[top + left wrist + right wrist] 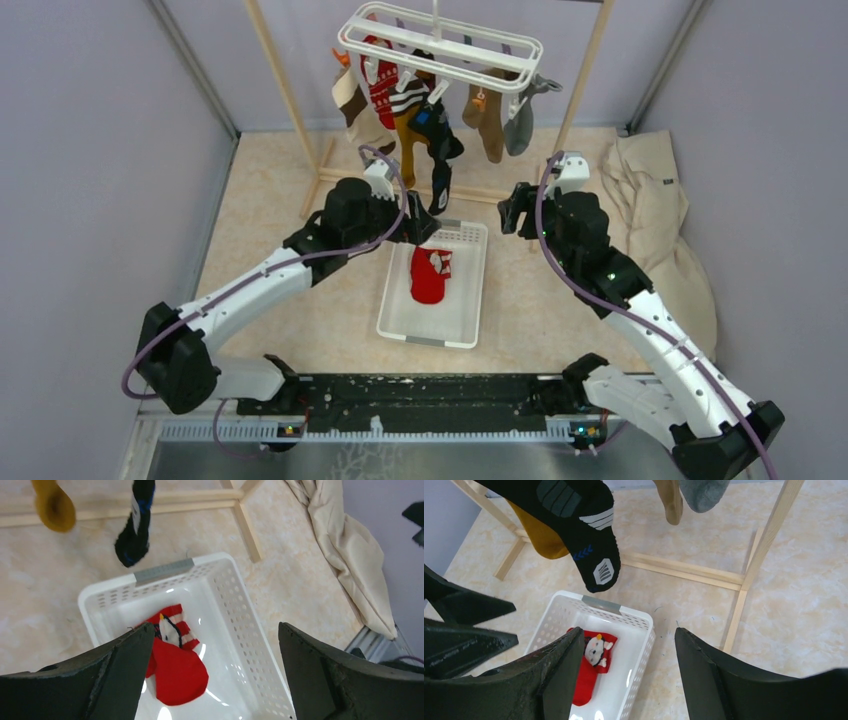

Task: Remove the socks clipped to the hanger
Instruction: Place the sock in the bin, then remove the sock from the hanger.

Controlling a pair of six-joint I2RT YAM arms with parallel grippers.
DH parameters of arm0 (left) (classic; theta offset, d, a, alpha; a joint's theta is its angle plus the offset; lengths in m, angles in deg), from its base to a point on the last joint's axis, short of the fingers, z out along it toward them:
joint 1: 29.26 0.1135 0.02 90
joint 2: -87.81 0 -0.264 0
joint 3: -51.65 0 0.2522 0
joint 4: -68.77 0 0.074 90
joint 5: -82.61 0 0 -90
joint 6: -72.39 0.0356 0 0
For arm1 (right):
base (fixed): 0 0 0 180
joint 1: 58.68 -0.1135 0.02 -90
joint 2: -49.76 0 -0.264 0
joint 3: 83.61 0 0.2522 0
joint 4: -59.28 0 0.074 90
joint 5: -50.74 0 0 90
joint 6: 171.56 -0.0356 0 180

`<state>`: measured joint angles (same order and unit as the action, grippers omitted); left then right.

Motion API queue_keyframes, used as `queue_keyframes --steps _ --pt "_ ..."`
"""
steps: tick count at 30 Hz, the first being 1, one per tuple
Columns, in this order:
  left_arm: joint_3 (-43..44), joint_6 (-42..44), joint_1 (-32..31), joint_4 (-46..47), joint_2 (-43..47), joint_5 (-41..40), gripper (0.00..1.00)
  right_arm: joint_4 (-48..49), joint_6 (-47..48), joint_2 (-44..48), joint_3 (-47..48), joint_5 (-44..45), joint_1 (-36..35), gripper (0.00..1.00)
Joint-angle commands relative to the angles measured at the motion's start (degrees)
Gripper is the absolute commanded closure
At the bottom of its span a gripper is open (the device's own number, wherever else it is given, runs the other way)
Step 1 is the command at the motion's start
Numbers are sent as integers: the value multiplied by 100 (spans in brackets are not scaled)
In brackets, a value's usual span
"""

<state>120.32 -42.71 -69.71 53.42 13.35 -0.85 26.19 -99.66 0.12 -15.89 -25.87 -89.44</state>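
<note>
While your left tool [215,630] and right tool [629,632] are both gaping wide and empty near the basket [428,341], most socks [381,88] are dangling from the hanger [440,45]. You are risking swinging it off its rack [284,90] if you are tugging sideways.

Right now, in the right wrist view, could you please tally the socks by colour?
black sock, hanging: 1
mustard sock, hanging: 1
tan sock, hanging: 1
grey sock, hanging: 1
red sock, lying in the white basket: 1
Total: 5 socks
</note>
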Motion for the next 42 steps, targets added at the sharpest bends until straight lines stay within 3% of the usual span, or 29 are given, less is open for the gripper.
queue_keyframes --steps 1,6,12,22,42 --pt "486 364 71 309 -228 -602 1 244 30 33 37 -54 -66 33" --pt "504 484 71 1591 -584 -206 1 231 0 94 -12 -73 -61 33" --pt "482 586 72 2490 -1115 -251 1 181 -44 202 -74 -47 -61 33" --pt "501 881 80 2989 -1741 -971 1 132 -37 293 -170 4 -61 33" --pt "388 592 162 3736 -2743 -1084 1 79 66 236 -228 24 -60 33"
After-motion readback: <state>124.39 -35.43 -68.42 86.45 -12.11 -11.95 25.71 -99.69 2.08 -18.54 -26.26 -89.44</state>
